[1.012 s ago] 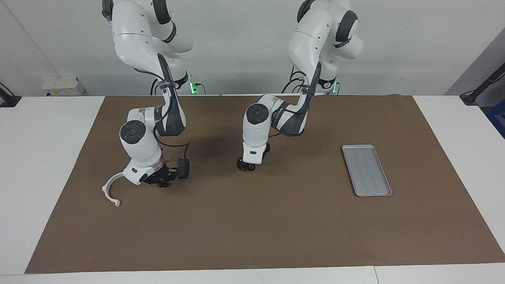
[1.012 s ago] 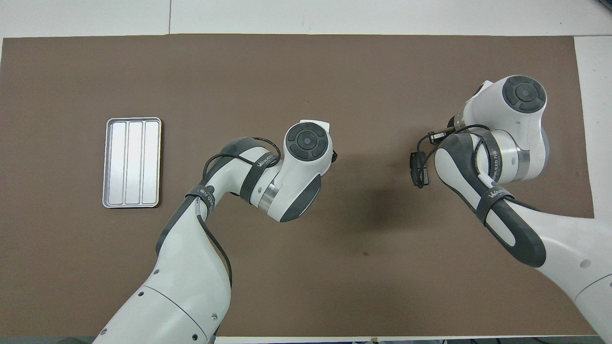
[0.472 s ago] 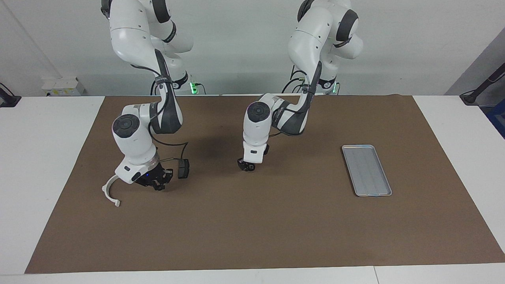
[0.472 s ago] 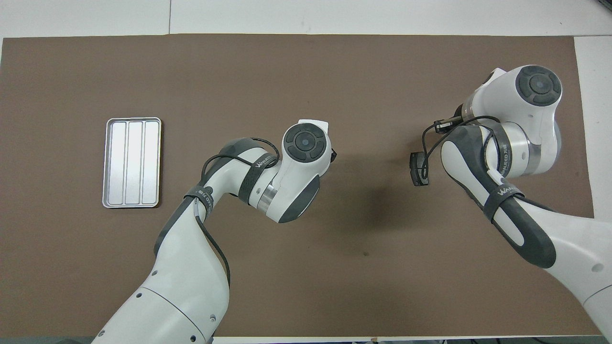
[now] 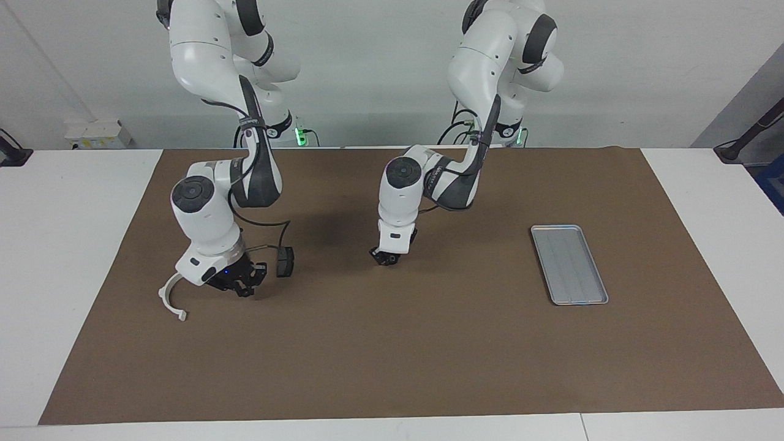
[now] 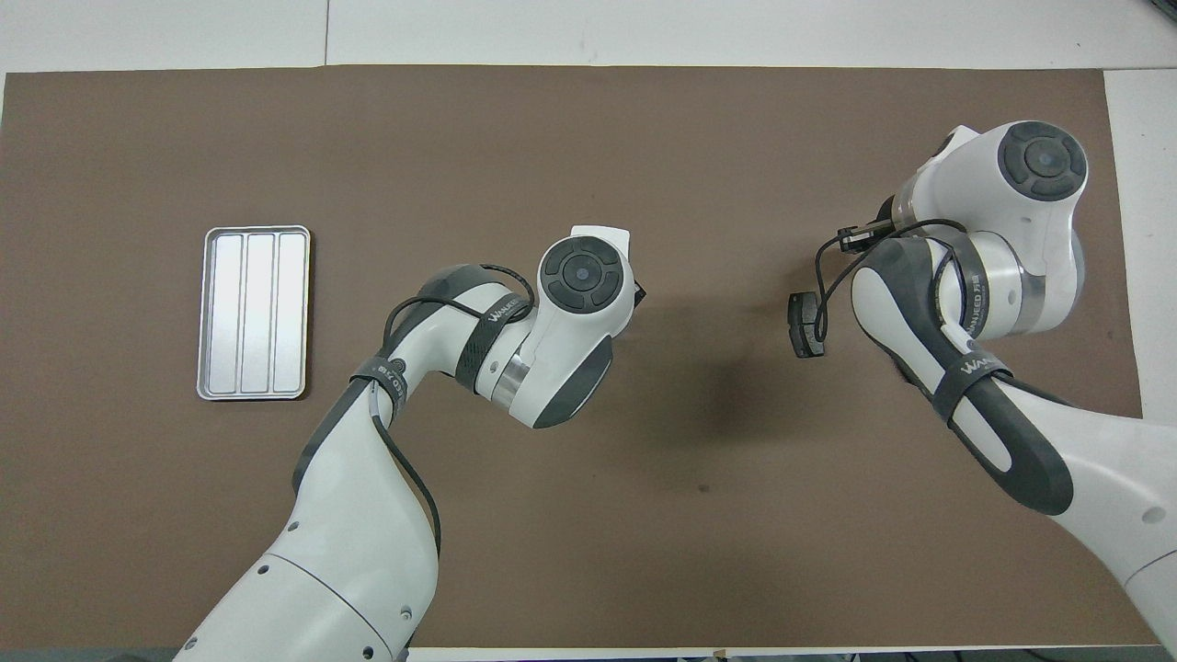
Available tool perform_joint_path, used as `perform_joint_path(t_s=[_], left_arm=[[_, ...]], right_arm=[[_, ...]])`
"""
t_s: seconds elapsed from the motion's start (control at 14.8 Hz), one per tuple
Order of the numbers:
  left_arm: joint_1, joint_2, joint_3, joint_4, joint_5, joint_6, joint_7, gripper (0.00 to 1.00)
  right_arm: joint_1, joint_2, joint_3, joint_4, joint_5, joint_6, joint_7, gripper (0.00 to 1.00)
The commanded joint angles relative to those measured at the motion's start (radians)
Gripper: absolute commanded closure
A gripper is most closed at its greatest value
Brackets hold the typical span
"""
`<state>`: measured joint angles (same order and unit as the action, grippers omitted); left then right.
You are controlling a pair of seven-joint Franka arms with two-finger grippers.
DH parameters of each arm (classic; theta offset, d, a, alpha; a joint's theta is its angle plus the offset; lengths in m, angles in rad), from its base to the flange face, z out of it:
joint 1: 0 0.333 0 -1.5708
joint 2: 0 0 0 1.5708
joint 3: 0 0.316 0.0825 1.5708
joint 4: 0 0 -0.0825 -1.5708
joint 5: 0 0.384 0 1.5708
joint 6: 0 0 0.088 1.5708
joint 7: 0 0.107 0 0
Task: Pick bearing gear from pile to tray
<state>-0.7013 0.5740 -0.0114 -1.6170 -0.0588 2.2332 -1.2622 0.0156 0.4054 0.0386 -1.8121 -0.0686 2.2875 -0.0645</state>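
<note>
Two arms were down at the brown mat point(image 5: 392, 361) and the tray point(image 5: 569, 264) sat well apart from both, out toward the left arm's end of the bench point(image 5: 79, 257), nothing showing in it. Right jaws hung low just beside the white half-ring bracket point(image 5: 162, 296) at the right arm's end, slightly open; whether they had anything in them I could not tell. Left jaws stood tips-down at the middle of the mat, with something small and dark right at the tips. Gear, or just the tips themselves? No telling, but those jaws stood not quite half open, closing. The bearing gear itself I could not pick out anywhere in plain sight.

The danger, as I read it: a part that small could be nipped off-centre and flick away across the mat on the lift, or slip out during the long carry to the tray. On the other side, the right jaws sat so close to the bracket that a sideways move could knock it.
</note>
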Motion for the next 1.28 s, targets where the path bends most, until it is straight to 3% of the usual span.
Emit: perform_joint_path(t_s=[0.0, 0.07, 0.34, 0.54, 0.74, 1.01, 1.21], left_arm=[[-0.003, 0.017, 0.019, -0.040, 0.014, 0.051, -0.008, 0.96], [-0.003, 0.017, 0.022, -0.040, 0.014, 0.051, -0.008, 1.00], [-0.012, 0.001, 0.060, -0.032, 0.014, -0.047, -0.008, 1.00], [0.038, -0.138, 0.065, -0.098, 0.017, -0.096, 0.056, 1.00], [0.110, -0.221, 0.065, -0.159, 0.017, -0.133, 0.174, 1.00], [0.252, -0.353, 0.065, -0.299, 0.017, -0.145, 0.464, 1.00], [0.367, -0.373, 0.065, -0.317, 0.017, -0.161, 0.706, 1.00]], right_arm=[[-0.023, -0.004, 0.010, 0.005, -0.007, 0.012, -0.032, 1.00], [-0.023, -0.004, 0.010, 0.007, -0.007, 0.012, -0.032, 1.00], [-0.017, -0.004, 0.010, 0.013, 0.004, 0.007, -0.023, 1.00], [0.000, -0.005, 0.015, 0.057, 0.007, -0.037, 0.018, 1.00], [0.029, -0.004, 0.018, 0.073, 0.009, -0.051, 0.076, 1.00], [0.191, -0.023, 0.018, 0.092, 0.009, -0.101, 0.421, 1.00], [0.321, -0.036, 0.018, 0.102, 0.009, -0.120, 0.659, 1.00]])
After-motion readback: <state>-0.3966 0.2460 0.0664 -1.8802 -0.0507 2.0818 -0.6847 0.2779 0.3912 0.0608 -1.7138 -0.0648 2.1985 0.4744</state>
